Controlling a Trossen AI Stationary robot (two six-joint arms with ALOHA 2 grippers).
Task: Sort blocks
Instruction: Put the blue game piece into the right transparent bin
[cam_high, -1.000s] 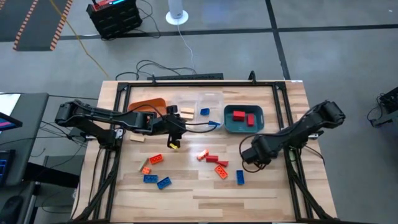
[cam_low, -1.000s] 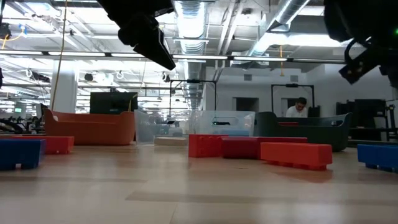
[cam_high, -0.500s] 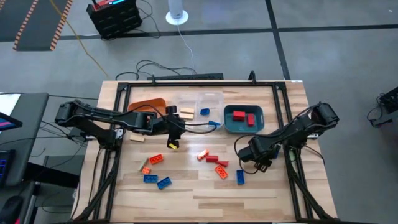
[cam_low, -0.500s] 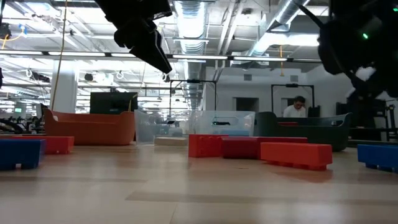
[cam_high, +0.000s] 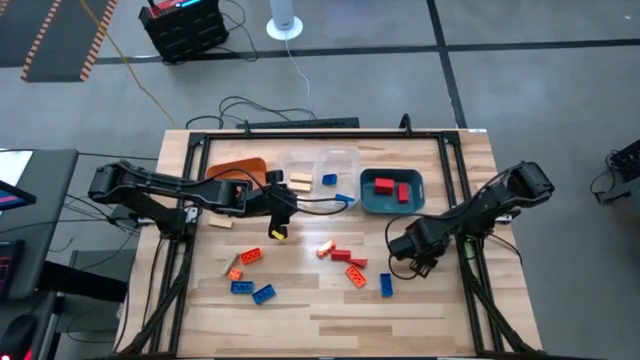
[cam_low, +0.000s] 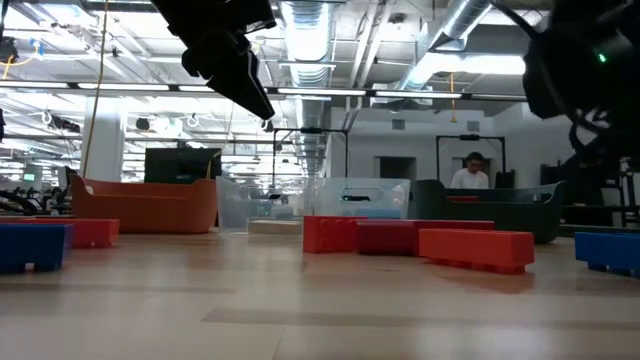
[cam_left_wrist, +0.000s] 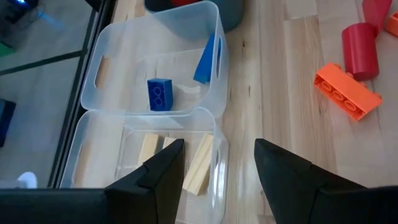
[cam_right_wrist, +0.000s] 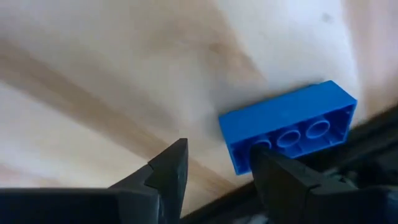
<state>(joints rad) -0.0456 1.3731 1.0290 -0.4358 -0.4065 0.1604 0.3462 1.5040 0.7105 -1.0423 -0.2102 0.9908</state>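
Small studded blocks lie loose on the wooden table: red and orange ones (cam_high: 345, 262) mid-table, blue and orange ones (cam_high: 250, 275) toward the near left, and one blue block (cam_high: 386, 285) near the right. My right gripper (cam_high: 404, 250) hangs open above the table beside that blue block (cam_right_wrist: 289, 124), which lies with its hollow underside toward the wrist camera. My left gripper (cam_high: 277, 226) hovers open just in front of the clear trays (cam_left_wrist: 158, 68) and holds nothing. One clear tray holds a blue block (cam_left_wrist: 160, 94), the other tan blocks (cam_left_wrist: 200, 163).
Along the far edge stand an orange tray (cam_high: 240, 170), two clear trays (cam_high: 312, 170) and a teal tray (cam_high: 392, 190) with red blocks inside. A tan block (cam_high: 220, 222) lies under the left arm. Black frame rails (cam_high: 452, 170) run along the table's sides. Bare wood spans the near edge.
My right arm has moved down toward the table and turned slightly, and its gripper stays above the table near the blue block. My left arm has kept still. No block has moved.
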